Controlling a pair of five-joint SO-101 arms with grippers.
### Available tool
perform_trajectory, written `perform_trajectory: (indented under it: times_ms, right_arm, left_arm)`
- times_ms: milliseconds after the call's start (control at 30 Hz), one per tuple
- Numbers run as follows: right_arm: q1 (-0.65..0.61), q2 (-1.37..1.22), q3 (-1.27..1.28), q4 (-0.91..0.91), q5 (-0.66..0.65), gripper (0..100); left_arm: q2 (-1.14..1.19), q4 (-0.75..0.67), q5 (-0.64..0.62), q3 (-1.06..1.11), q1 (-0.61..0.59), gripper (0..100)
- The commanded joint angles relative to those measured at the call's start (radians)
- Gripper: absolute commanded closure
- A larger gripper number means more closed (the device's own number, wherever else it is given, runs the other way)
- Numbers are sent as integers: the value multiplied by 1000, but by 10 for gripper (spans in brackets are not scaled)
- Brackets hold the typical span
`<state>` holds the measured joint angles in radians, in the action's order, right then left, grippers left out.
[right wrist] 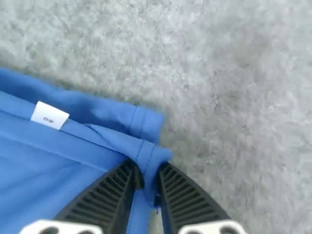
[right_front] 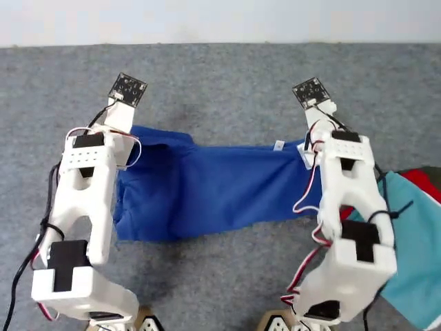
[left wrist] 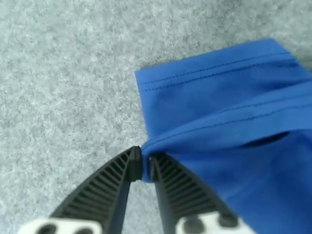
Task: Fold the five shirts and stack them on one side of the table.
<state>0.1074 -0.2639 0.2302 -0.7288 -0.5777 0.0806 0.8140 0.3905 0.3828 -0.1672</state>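
Blue shirt [right_front: 207,189] stretched across the grey desk [right_front: 227,76] between two arms.

Its long axis runs side to side, one end at each arm, and its white tag [right wrist: 49,115] sits on the far edge near the right end. The left gripper [left wrist: 145,163] has its fingers closed on a fold at the shirt's left end; the right gripper [right wrist: 148,173] has its fingers closed on a seamed corner at the right end. A teal shirt [right_front: 413,241] and a red shirt [right_front: 420,181] lie by the right arm's base.
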Motion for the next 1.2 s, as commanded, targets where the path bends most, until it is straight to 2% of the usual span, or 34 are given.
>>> perform_trajectory:
  times_ms: [0,67,167,333,433,567,633,767,867,1033,1167]
  right_arm:
    - [-2,-67,-121,-67,11,916]
    - [-2,-119,-173,-117,11,853]
    - [-2,-186,-264,-183,11,786]
    - [-2,-263,-422,-312,11,773]
    - [5,-265,-520,-435,12,775]
    - [4,-234,-660,-625,98,774]
    - [-1,-229,-717,-671,129,773]
    - [-22,-229,-772,-731,138,772]
    - [-35,-225,-772,-756,144,772]
    - [-38,-219,-787,-812,146,774]
    - [-39,-219,-795,-823,146,774]
  left_arm:
    - [-5,-12,-15,-59,-2,911]
    - [-5,-12,-17,-71,0,867]
    - [-5,-15,-35,-113,0,861]
    - [-5,3,-72,-219,-3,859]
    - [-6,187,-71,-266,5,859]
    - [-6,482,-63,-257,-6,863]
    - [-6,569,-64,-243,-25,863]
    - [-6,651,-64,-189,-23,863]
    - [-5,574,-68,-131,-29,863]
    - [-5,339,-91,10,-17,863]
    - [-5,278,-143,21,-21,863]
